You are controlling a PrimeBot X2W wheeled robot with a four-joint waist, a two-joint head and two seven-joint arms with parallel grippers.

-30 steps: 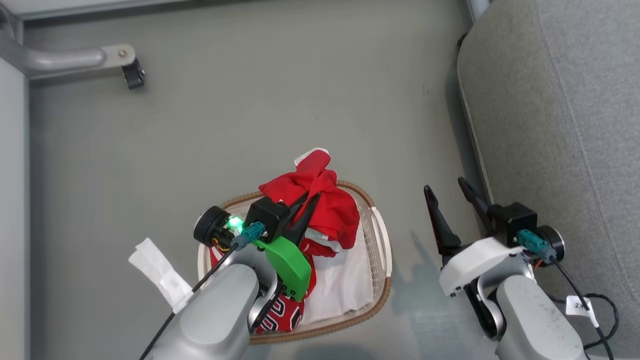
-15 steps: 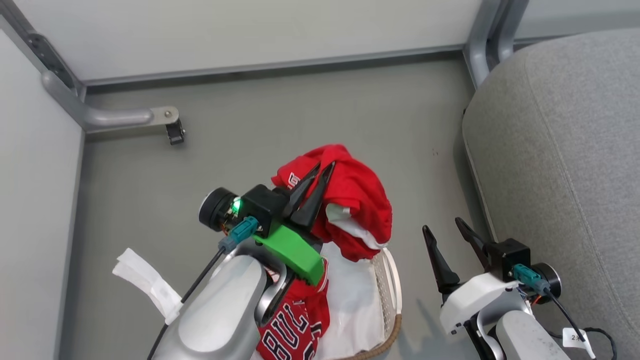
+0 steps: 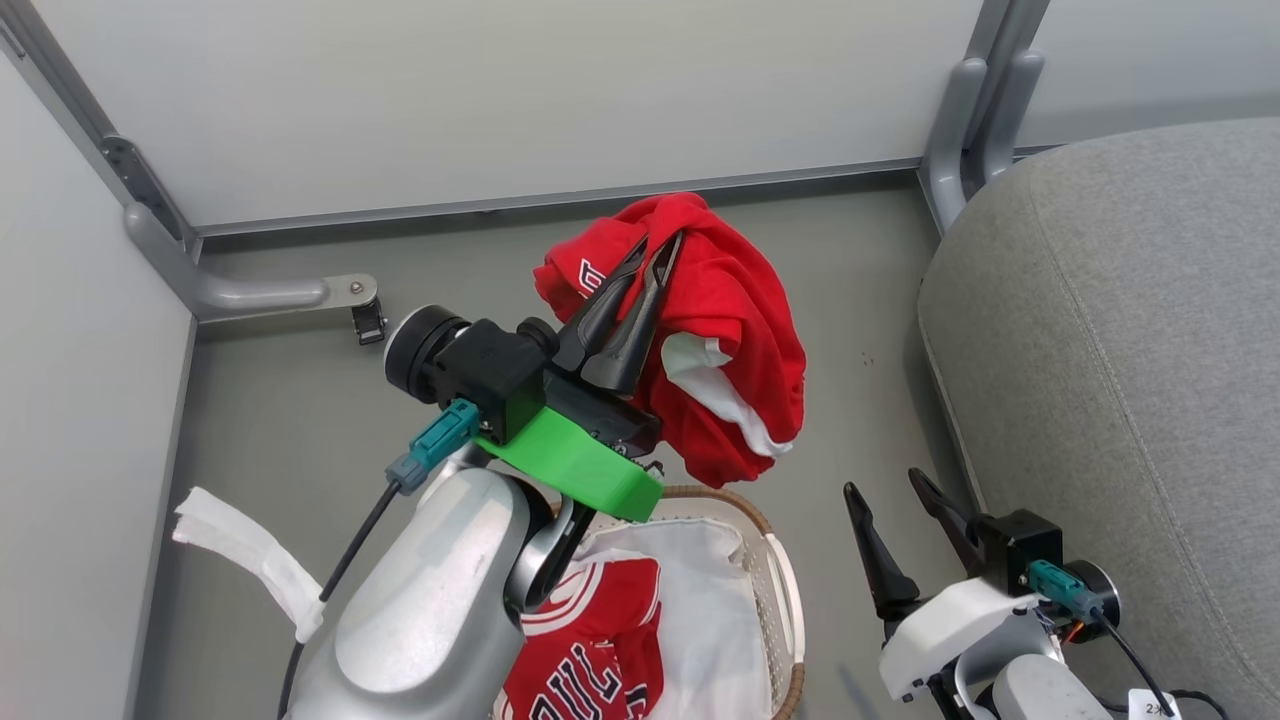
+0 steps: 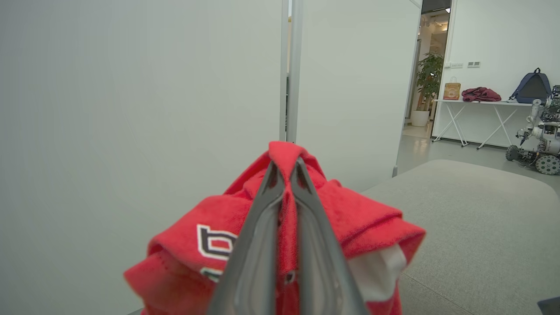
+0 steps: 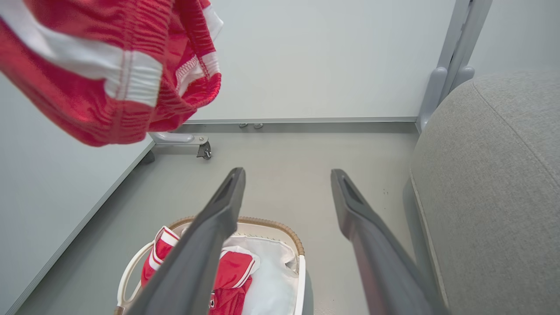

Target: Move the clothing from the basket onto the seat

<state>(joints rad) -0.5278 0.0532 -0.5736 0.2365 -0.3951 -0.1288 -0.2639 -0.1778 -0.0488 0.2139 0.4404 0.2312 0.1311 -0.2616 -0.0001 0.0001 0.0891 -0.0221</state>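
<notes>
The left hand (image 3: 660, 240) has two long, dark tapered fingers (image 3: 630, 340) on a black block (image 3: 495, 370). Behind it are a bright green bracket (image 3: 575, 465), a teal plug (image 3: 432, 455) with a black cable (image 3: 345, 565), and a silvery rounded forearm (image 3: 430, 620). The right hand (image 3: 882, 485) has a white bracket (image 3: 940, 625), and its small white tag (image 3: 1150, 706) seems to read "2x".

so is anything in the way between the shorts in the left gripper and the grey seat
Nothing visible blocks it. The red shorts, pinched in the left gripper, hang in the air above the floor, with the seat to their right. The open right gripper sits lower, beside the seat's edge, likely beneath the path.
</notes>
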